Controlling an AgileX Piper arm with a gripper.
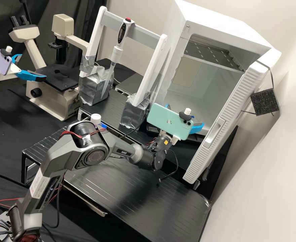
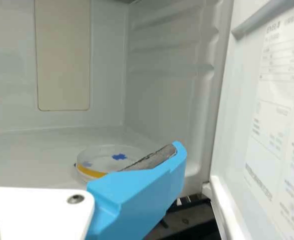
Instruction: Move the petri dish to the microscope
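Note:
My gripper is at the mouth of the white incubator, partly behind the green phone, its blue fingers spread apart. In the wrist view the gripper stands open, one blue finger large in the foreground. Beyond it, the clear petri dish lies flat on the incubator's floor, with an orange-yellow band on its side and blue marks on top. The finger hides part of the dish's edge; whether they touch I cannot tell. The beige microscope with its black stage stands at the far left of the bench.
The incubator has its door swung open beside the gripper. A white frame with a pipette stands between incubator and microscope. Black racks lie under the arm. Another arm's blue finger is near the microscope.

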